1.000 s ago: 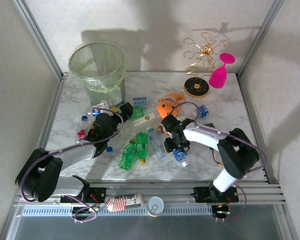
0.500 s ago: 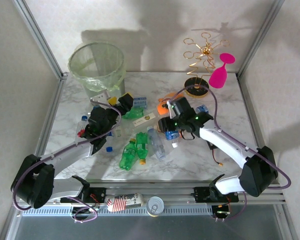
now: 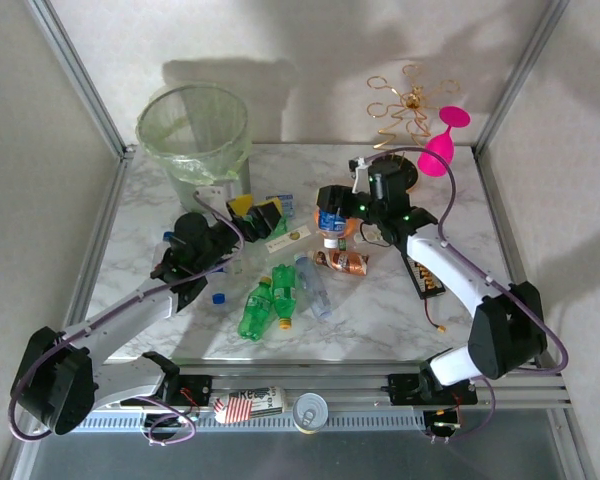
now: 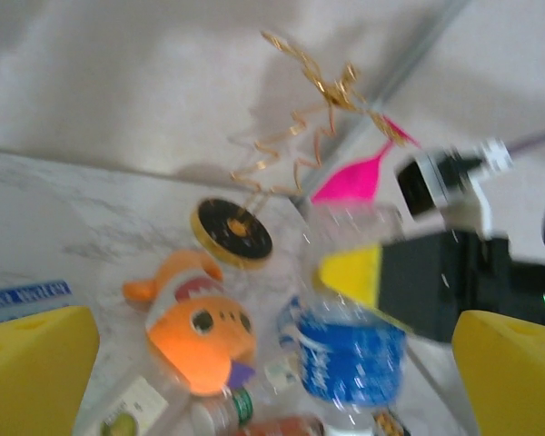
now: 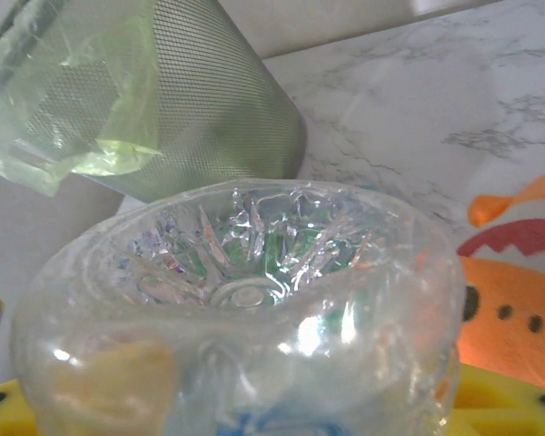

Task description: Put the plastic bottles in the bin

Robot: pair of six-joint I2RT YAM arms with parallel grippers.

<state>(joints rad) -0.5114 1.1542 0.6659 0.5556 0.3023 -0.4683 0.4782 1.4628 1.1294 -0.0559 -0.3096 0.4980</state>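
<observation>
Bottle (image 3: 331, 222) aloft, well apart from bin (image 3: 205, 165)

i see the orange fish toy (image 4: 195, 322) lying on the marble table (image 4: 64, 227), just in front of the gold wire stand (image 4: 232, 232) with its black base. the pink goblet (image 3: 442, 140) sits beside that stand, near the back right corner. a can (image 3: 310, 410) sits past the table's near edge.

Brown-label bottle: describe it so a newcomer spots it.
From the gold stand at the far right, come toward the arms past the right gripper. The brown-label bottle lies on its side there; bottles to its left are green or clear.
</observation>
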